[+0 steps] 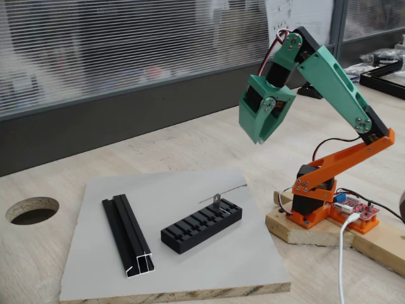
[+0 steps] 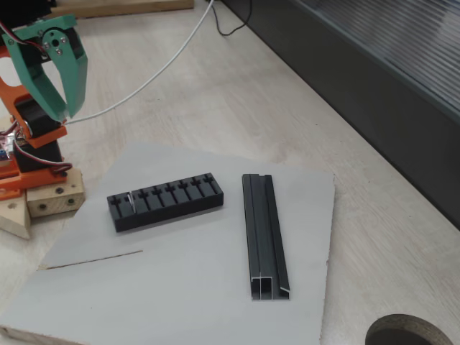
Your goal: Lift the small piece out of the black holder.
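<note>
Pincer: I am holding the gripper (image 1: 262, 136) closed and empty, high above the board.
Approach: I am aiming at the small piece (image 1: 216, 200), upright in the black holder's (image 1: 201, 225) end slot.

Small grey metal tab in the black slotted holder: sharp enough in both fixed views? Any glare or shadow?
In a fixed view the small grey metal tab stands clear against the pale board, no glare; in the other it is a faint sliver against the black slotted holder. Lighting is even, shadows soft.

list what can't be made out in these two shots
- Metal tab: too small in both fixed views to see how deep it sits in the black block.
- Table hole: cut off by the bottom edge.
</note>
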`<control>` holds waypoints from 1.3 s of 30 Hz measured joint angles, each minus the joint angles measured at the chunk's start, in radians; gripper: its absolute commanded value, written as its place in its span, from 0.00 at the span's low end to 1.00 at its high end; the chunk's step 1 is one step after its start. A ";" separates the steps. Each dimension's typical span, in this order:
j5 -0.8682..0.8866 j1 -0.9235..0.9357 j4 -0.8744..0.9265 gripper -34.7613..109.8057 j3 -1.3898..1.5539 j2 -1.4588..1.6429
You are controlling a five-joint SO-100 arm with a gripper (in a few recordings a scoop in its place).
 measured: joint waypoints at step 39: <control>0.000 -0.221 -0.236 0.32 -0.002 -0.469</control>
